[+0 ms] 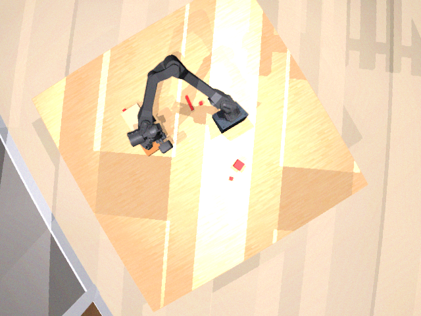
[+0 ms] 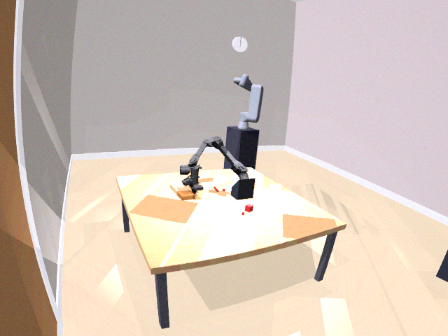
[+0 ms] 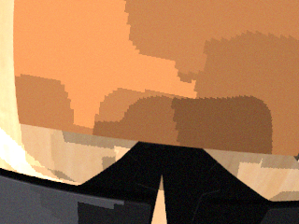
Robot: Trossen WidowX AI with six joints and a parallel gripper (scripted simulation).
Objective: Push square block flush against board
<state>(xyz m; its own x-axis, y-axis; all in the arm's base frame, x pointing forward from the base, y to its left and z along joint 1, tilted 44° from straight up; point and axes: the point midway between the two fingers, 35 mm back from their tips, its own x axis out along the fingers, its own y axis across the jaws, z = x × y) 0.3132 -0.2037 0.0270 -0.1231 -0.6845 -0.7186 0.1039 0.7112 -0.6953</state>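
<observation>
Gripper point(image 1: 156, 143) point(image 2: 194, 190) point(image 3: 164, 134) clenched on nothing beside orange block point(image 1: 152, 149) point(image 2: 185, 195) point(image 3: 70, 51); an off-centre push could twist it, spoiling flush contact with pale board point(image 1: 131, 116) point(image 2: 174, 188).

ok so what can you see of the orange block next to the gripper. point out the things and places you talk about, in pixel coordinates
The orange block point(image 1: 152, 149) point(image 2: 185, 195) point(image 3: 70, 42) is a low, flat-topped slab with straight edges, plain and matte, perhaps wood or plastic. It lies flat on the table, at the near end of the pale board in the exterior view. Shadows fall across its top in the wrist view. The closed gripper is right at one side, but whether it touches the block can't be told, nor whether block and board meet, since the arm covers part of both from above.
</observation>
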